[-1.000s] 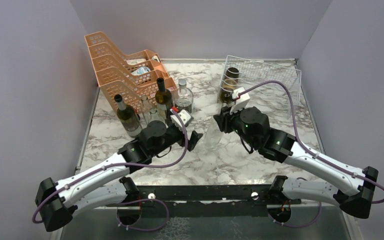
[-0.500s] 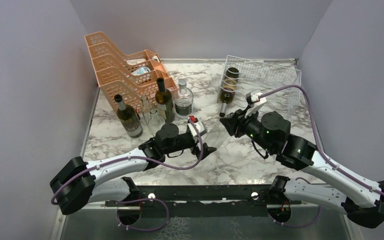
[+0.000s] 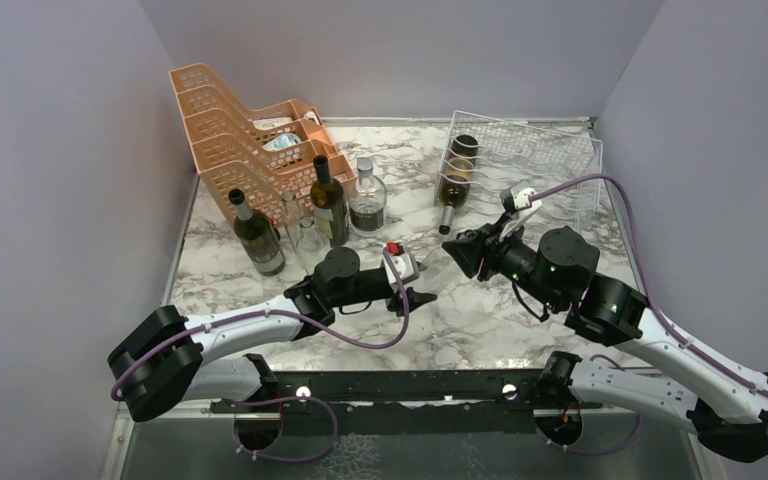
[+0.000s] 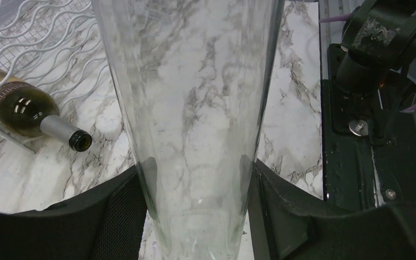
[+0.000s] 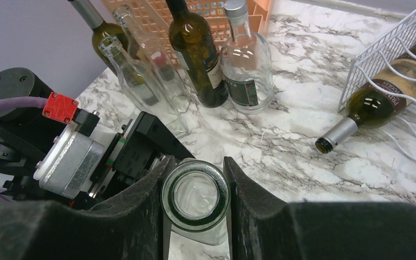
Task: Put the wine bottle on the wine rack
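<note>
Marble bench (image 3: 410, 150) between plain grey walls. Orange trays (image 3: 250, 130) fill the far-left corner, with spare bottles (image 3: 330, 205) standing beside them. Mid-bench, the left gripper (image 3: 422, 297) clamps the clear wine bottle (image 4: 189, 108) by its body, fingers (image 4: 124, 216) pressed to both sides. The right gripper (image 5: 195, 173) is clenched on the bottle's round end. This looks like a handover. Next, the right jaws should release, leaving the bottle in the left gripper. The wine rack (image 3: 540, 150) is in the far-right corner and already holds a green bottle (image 3: 455, 185).
</note>
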Robot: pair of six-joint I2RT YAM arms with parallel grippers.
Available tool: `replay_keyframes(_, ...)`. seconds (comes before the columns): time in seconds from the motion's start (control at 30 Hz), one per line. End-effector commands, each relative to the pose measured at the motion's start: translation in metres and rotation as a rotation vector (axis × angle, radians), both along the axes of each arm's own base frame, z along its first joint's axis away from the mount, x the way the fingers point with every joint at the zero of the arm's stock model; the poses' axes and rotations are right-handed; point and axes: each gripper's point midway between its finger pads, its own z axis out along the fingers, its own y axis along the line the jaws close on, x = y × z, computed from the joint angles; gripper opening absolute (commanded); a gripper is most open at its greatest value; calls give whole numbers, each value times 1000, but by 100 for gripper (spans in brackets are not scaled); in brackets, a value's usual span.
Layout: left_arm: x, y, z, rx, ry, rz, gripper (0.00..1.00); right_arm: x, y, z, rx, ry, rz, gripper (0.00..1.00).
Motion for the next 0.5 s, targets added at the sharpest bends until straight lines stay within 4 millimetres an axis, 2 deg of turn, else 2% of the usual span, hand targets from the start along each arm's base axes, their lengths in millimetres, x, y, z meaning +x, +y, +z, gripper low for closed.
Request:
replay_keyframes(0.0, 9, -4, 24, -43, -149, -6, 0, -12, 0, 18, 50, 42, 30, 27)
replay_keyframes(0.07, 14, -4, 33, -43, -211, 5, 0, -14, -6, 15, 23, 83, 13, 49)
replay_keyframes(0.13, 23, -3, 42, -34, -298, 31, 0, -18, -11, 15, -5, 115, 8, 60)
replay_keyframes(0.27, 41, 1, 60, 10, -525, 80, 0, -26, -26, 16, -71, 181, -16, 68)
replay_keyframes(0.47, 65, 0, 80, 153, -937, 99, 0, -33, -44, 15, -171, 248, -50, 72)
